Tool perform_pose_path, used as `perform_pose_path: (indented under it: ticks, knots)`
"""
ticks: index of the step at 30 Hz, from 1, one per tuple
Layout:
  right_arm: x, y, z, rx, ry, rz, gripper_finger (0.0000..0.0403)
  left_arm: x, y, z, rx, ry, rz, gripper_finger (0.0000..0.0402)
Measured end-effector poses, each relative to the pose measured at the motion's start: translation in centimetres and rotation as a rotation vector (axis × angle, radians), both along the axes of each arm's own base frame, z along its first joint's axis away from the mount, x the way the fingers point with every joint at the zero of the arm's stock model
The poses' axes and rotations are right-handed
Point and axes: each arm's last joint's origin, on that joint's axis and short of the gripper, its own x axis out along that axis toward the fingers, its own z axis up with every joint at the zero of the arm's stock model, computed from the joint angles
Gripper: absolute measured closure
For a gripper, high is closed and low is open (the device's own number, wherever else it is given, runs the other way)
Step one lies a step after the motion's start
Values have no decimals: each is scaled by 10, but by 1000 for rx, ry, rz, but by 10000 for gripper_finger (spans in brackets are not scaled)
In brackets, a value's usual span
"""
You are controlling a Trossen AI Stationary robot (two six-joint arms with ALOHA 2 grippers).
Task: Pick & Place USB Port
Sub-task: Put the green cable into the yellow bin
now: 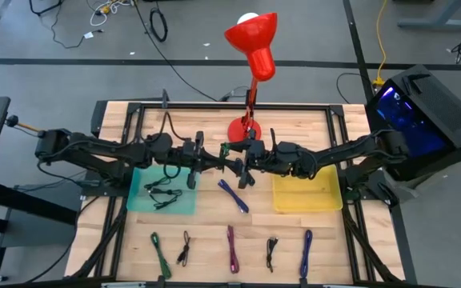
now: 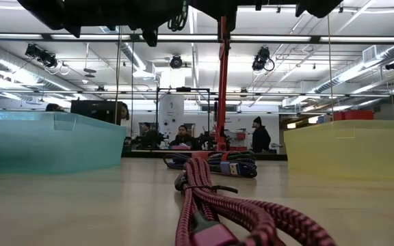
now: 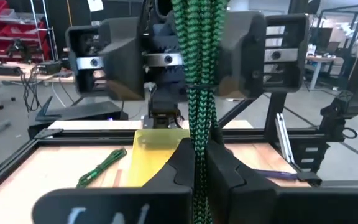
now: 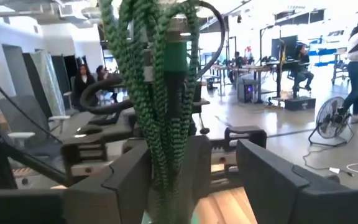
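A green braided USB cable, coiled into a bundle (image 3: 197, 93), hangs in mid-air over the table's middle between my two grippers. My left gripper (image 1: 224, 164) reaches in from the left and my right gripper (image 1: 242, 168) from the right; they face each other, almost touching. Only the left is shut on the bundle. In the right wrist view the bundle (image 4: 160, 93) shows a green plug (image 4: 177, 62) among its strands. In the low view my left gripper's fingers show at the top edge. My left gripper pinches the bundle between its two fingers (image 3: 180, 163), across the strands (image 3: 197, 146). It comes in level from the table's left. The bundle stands upright, clear of the table. My right gripper is closing on the same bundle low down (image 4: 166, 168) between its fingers (image 4: 132, 177), level from the table's right. The strands rise upright above the fingers.
A teal tray (image 1: 144, 200) holding a black cable lies left of centre, a yellow tray (image 1: 306, 196) right of centre. A blue cable (image 1: 233, 195) lies between them. Several cables line the near edge, a magenta one (image 2: 207, 198) among them. A red lamp (image 1: 254, 48) stands at the far edge.
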Motion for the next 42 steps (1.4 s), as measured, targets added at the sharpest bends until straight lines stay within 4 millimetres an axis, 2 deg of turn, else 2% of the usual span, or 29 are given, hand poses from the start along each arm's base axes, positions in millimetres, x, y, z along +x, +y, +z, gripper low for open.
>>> perform_pose_path:
  ticks: [3, 5, 7, 9, 11, 17, 25, 34, 39, 42]
  knots:
    - [2, -3, -2, 3, -11, -23, 181, 3, 0, -4, -3, 14, 0, 389]
    - [3, -4, -4, 10, -1, -25, 211, 3, 0, -5, -4, 18, 9, 388]
    - [3, -4, -5, 13, 17, -24, 268, 4, 1, -6, -12, 25, 23, 379]
    - [3, -4, -5, 12, 20, -17, 350, 4, 1, -6, -16, 27, 38, 361]
    - [3, -4, -5, 3, 15, -18, 380, 4, 1, -6, -4, 25, 46, 340]
    - [3, -4, -7, 12, 33, -12, 388, 4, 1, -7, -16, 39, 41, 299]
    - [-9, -4, 2, 15, 98, -69, 391, -3, 4, -4, -8, 69, 42, 282]
    - [-54, 7, 17, 120, 339, -151, 392, -36, 8, 7, 23, 209, 97, 274]
    - [-93, 19, 7, 264, 581, -232, 392, -55, 9, 2, 20, 350, 161, 277]
    - [-117, 25, 1, 386, 701, -282, 392, -58, 8, -1, 1, 389, 168, 277]
